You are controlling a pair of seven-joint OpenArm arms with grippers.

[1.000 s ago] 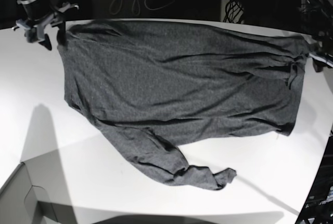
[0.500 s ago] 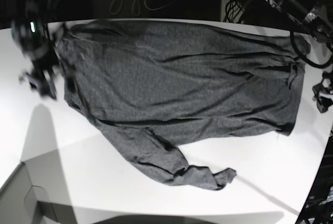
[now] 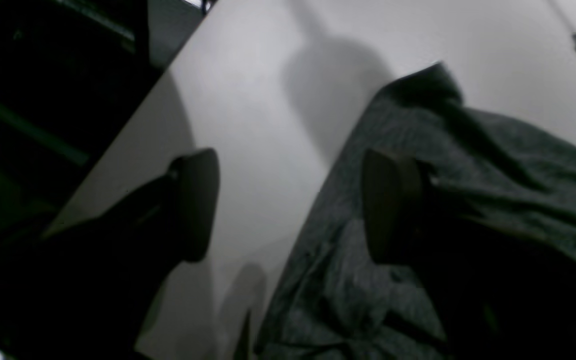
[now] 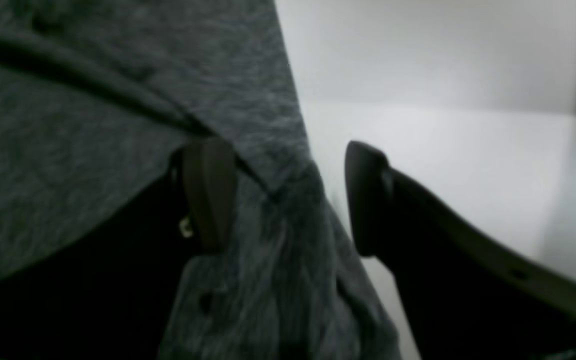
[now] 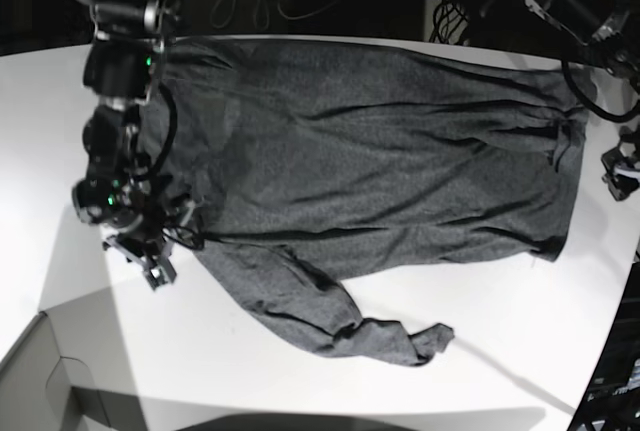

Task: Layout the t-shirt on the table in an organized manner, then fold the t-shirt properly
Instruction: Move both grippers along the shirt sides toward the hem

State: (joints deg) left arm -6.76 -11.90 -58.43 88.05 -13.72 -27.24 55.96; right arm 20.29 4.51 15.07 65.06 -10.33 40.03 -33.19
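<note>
Below, right hand (image 5: 160, 256) spread wide over t-shirt (image 5: 360, 171) edge, left hand (image 3: 288, 205) released, straddling hem

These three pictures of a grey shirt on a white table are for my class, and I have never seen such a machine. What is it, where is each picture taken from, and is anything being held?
It is a robot with two arms, each ending in a pair of jaws. The base picture looks down on the whole white table, where a dark grey t-shirt lies spread out, one sleeve trailing toward the near edge. The other two pictures come from cameras on the wrists, looking along the jaws. The right gripper stands open over the shirt's edge, at the left of the base view. The left gripper is also open, astride the opposite edge, one jaw over bare table. Neither holds anything. A grey box corner sits at the bottom left.
</note>
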